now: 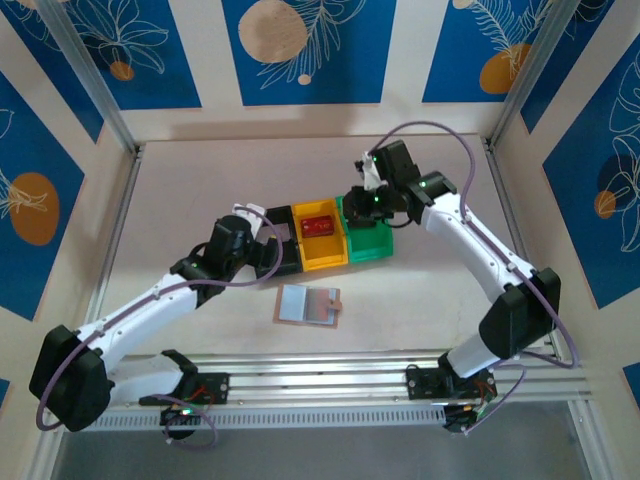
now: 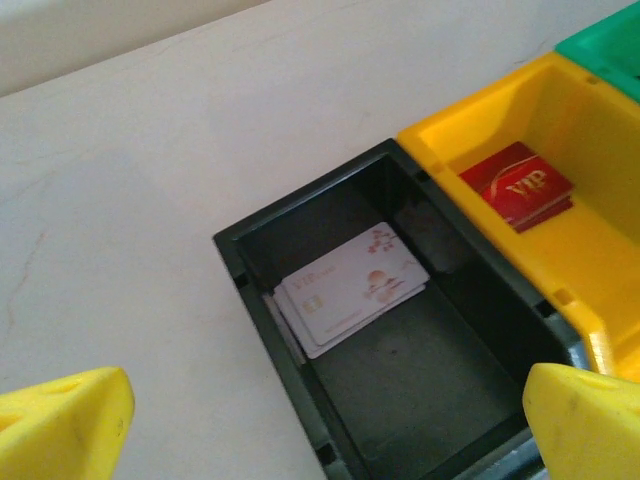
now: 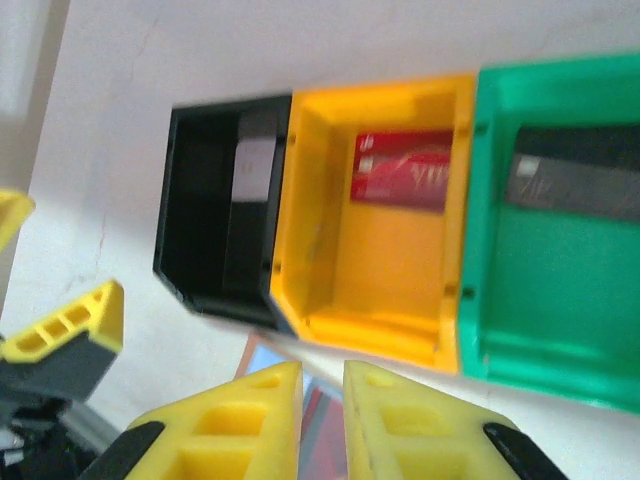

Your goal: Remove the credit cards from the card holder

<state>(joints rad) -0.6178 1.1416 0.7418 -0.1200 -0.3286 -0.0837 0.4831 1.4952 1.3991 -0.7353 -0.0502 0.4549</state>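
3 bins (image 1: 322, 255); left gripper (image 2: 320, 425) wide apart, right gripper (image 3: 322, 420) nearly together.

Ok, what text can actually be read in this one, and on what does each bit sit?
"VIP": on the red card in the yellow bin.
White card in the black bin: faint print, too small to read.
Dark card in the green bin: markings blurred, unreadable.
Card holder: no text legible.
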